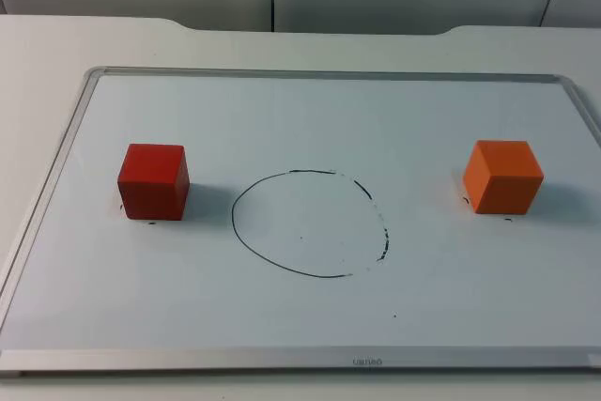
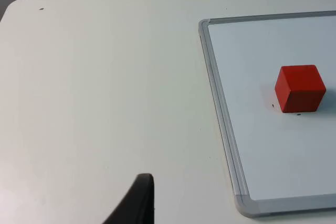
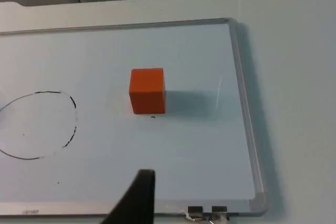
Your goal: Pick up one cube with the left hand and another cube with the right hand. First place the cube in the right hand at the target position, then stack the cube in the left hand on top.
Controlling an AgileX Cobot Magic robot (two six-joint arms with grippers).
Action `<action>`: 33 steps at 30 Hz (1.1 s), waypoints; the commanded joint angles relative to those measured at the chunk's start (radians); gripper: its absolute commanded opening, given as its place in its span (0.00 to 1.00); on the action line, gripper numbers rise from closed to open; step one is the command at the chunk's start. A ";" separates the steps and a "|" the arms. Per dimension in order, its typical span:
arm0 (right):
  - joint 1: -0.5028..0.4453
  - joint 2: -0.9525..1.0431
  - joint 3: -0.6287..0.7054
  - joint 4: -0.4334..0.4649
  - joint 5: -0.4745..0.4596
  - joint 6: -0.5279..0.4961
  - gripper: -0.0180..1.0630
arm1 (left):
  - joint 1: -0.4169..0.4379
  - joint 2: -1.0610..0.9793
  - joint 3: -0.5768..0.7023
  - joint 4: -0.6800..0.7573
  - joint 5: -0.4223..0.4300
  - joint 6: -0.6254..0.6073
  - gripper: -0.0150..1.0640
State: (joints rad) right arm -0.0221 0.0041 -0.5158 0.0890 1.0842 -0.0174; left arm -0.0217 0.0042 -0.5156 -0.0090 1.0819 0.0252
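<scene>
Red cube (image 1: 153, 180) sits left on whiteboard (image 1: 310, 326), orange cube (image 1: 503, 176) right, hand-drawn circle (image 1: 308, 223) between, all well apart. Neither cube grasped yet. Left gripper (image 2: 137, 203) hangs over bare desk (image 2: 105, 87) beside board; right gripper (image 3: 139, 200) near board's edge; jaws' spread cannot be told. Best approach: descend square onto flat matte faces. Board glossy, metal-framed.

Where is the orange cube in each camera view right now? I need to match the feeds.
Top view: orange cube on the whiteboard, right of the drawn circle.
Left wrist view: red cube on the whiteboard; not the orange one.
Right wrist view: orange cube between circle and board frame.
Shared landmark: the whiteboard's frame.
</scene>
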 commanded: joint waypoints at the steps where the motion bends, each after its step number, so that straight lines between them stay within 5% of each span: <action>1: -0.004 -0.004 -0.003 -0.001 -0.023 -0.007 0.99 | 0.005 -0.004 0.003 -0.003 -0.004 -0.001 0.99; 11: -0.004 0.152 -0.112 0.039 -0.076 -0.059 0.99 | 0.005 -0.004 0.003 -0.003 -0.004 -0.001 0.99; 23: -0.004 0.703 -0.442 0.046 -0.234 -0.097 0.99 | 0.005 -0.004 0.003 -0.003 -0.004 -0.001 0.99; 33: 0.025 1.244 -0.900 0.054 -0.062 -0.095 0.98 | 0.005 -0.004 0.003 -0.003 -0.004 -0.001 0.99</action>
State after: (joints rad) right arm -0.0070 1.1993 -1.3681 0.1400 0.9914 -0.1055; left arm -0.0217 0.0042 -0.5156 -0.0090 1.0819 0.0252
